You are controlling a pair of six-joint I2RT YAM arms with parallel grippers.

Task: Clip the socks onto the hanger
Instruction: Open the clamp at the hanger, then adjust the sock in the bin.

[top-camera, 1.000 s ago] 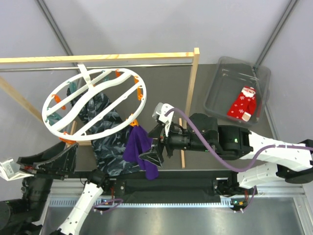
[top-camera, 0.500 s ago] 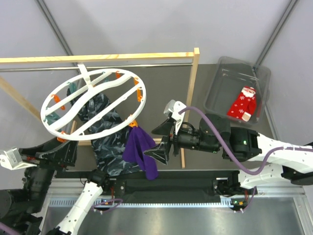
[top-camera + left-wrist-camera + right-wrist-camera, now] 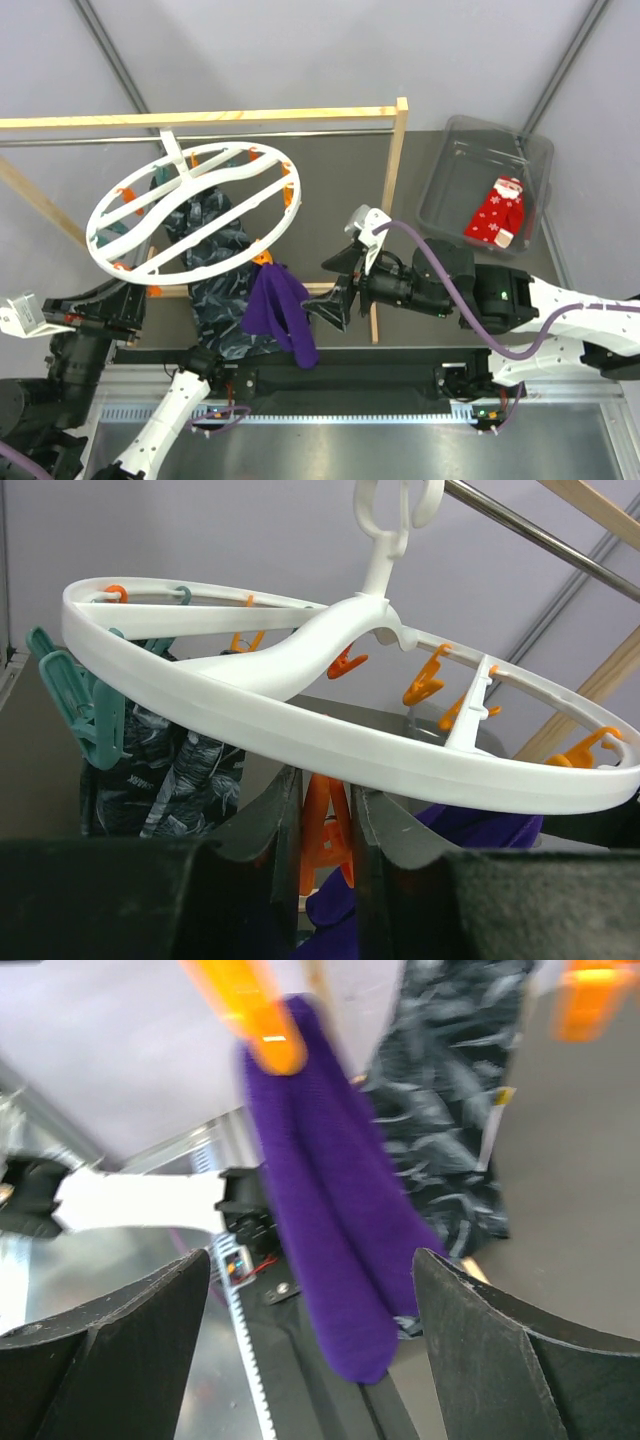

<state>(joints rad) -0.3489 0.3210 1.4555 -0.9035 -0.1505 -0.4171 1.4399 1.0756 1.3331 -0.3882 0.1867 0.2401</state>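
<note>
The white ring hanger (image 3: 190,212) hangs from the rack with orange clips around its rim. A deep-purple sock (image 3: 276,312) dangles from an orange clip (image 3: 262,259) on the near rim. In the right wrist view that sock (image 3: 330,1210) hangs between the open fingers of my right gripper (image 3: 312,1255), touching neither. My right gripper (image 3: 335,297) sits just right of the sock. My left gripper (image 3: 325,785) is under the hanger rim (image 3: 300,742), its jaws pressed on both sides of an orange clip (image 3: 322,825). A red Santa sock (image 3: 498,212) lies in the bin.
A clear plastic bin (image 3: 447,190) stands at the back right. The wooden rack post (image 3: 393,185) rises between hanger and bin. Dark patterned fabric (image 3: 215,262) hangs from teal clips (image 3: 85,705) under the ring, just left of the purple sock.
My left gripper has closed on an orange clip at the ring's near-left rim. The right gripper drew back a little to the right, and the purple sock swung slightly left.
</note>
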